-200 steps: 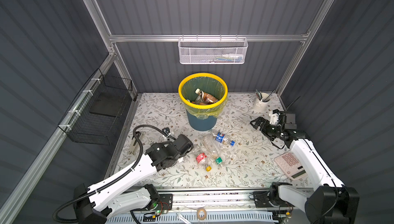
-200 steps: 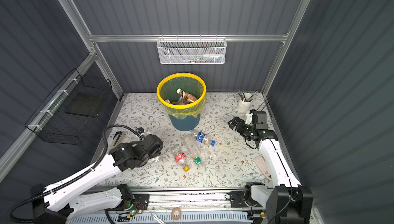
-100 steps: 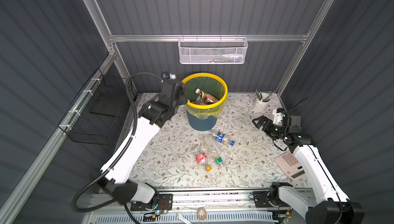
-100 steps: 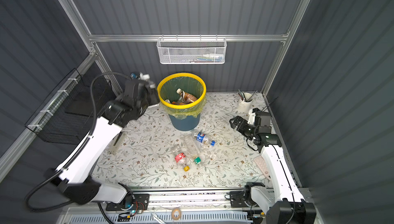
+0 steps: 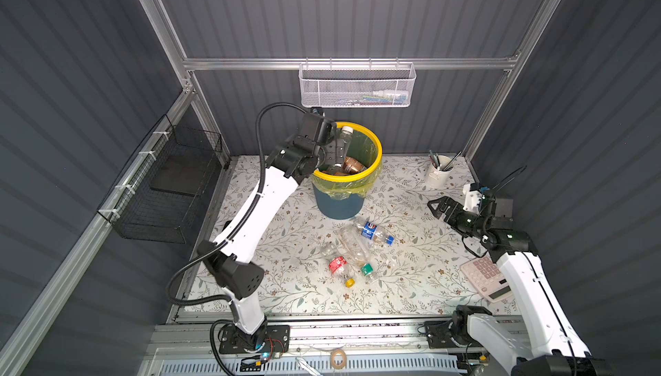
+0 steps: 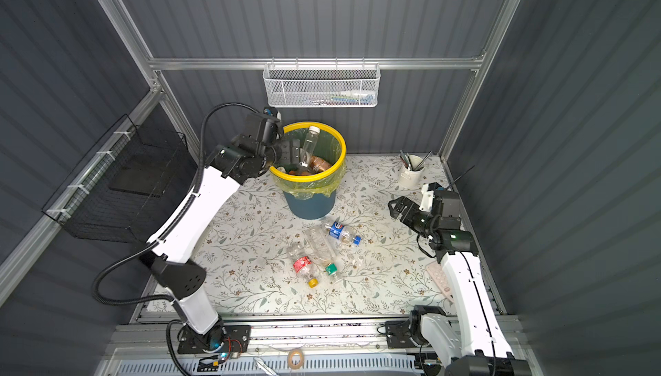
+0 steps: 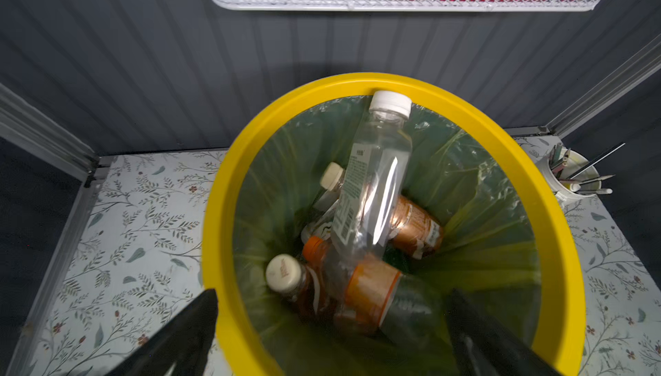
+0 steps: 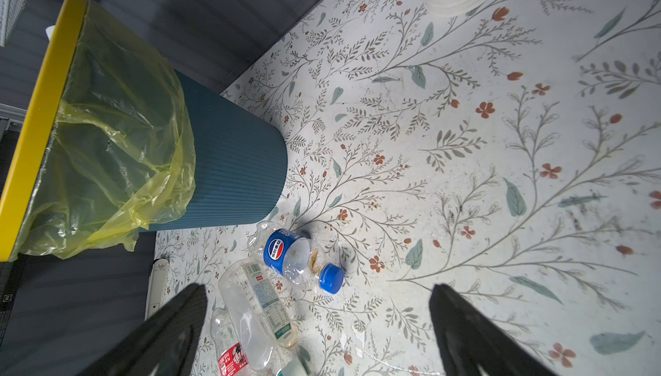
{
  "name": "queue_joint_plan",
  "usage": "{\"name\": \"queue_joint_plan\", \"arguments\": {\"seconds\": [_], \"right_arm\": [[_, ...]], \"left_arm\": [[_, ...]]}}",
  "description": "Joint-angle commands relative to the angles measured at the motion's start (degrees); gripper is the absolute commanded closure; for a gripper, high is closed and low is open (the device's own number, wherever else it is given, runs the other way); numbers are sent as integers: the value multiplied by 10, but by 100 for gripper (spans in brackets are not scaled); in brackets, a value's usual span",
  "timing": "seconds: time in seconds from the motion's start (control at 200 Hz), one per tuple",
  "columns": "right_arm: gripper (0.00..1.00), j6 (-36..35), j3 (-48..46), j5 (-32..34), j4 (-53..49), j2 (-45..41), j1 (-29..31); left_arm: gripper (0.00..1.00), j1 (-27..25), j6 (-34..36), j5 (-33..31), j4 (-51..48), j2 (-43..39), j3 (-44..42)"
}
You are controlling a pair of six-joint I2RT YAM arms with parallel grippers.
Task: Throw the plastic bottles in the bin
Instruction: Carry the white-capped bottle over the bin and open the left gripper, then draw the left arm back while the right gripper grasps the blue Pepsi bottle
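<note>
Three bottles at least are lying on the desk (image 5: pixel 297 249), in a loose bunch in front of the bin (image 5: pixel 338 208): a blue-label bottle (image 5: pixel 372 232) with a blue cap closest to the bin, a bigger clear bottle (image 5: pixel 352 247) just beside it, and a red-label bottle (image 5: pixel 338 265) with a yellow cap touching that one. Inside the bin there's a pile, with a white-capped bottle (image 7: pixel 372 177) propped cap-up against the rim. The left fingers (image 7: pixel 179 335) hang right over the bin's mouth, spread wide with nothing between them, so I'd say that drop is done. The right fingers (image 8: pixel 168 331) hover over the right side of the desk, also wide open and empty, pointed toward the bunch. Handling-wise, my guess is these are basically empties: super light, with thin walls that dent if squeezed hard, and round and slick, so they roll or squirt out. I'd go for the blue-label one since it has the most free room around it, pinching across the label mid-body, square to its length, not at the neck or cap. The two touching ones will probably nudge each other.
</note>
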Motion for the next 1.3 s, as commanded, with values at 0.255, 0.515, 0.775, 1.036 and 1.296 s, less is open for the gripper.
{"name": "queue_joint_plan", "arguments": {"seconds": [0.255, 0.515, 0.775, 1.036, 1.296], "right_arm": [[1, -48, -17, 12, -6, 44, 40], [1, -129, 33, 97, 4, 186, 177], [1, -202, 96, 115, 16, 312, 264], [1, -250, 146, 89, 8, 403, 308], [8, -267, 172, 82, 1, 471, 327]], "left_arm": [[1, 4, -73, -105, 50, -209, -310], [1, 73, -139, -40, 66, -253, -456], [1, 125, -151, 0, 70, -281, -528], [1, 137, -168, 24, 68, -299, -575], [0, 137, -169, 19, 55, -310, -581]]}}
